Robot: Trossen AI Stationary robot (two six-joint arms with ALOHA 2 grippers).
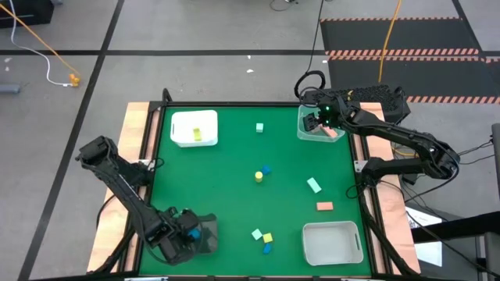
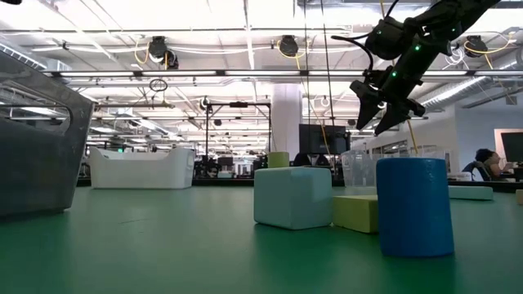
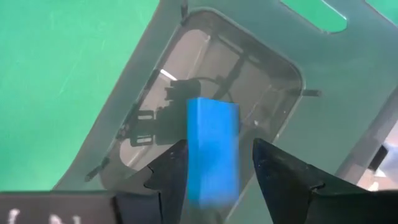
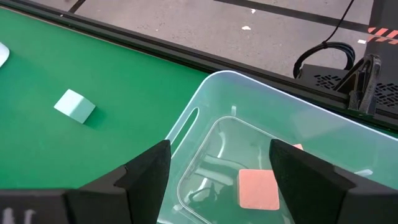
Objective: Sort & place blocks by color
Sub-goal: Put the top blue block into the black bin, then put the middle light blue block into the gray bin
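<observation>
Left claw (image 3: 214, 171) grips a blue block (image 3: 212, 149), unseen overhead; right claw (image 4: 217, 180) gapes wide.

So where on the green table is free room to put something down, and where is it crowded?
Free: the wide patch between the white tray and the dark tray on the left side. Crowded: the right half, around the yellow cylinder, mint bar, pink bar and the cluster by the lime cube.
</observation>
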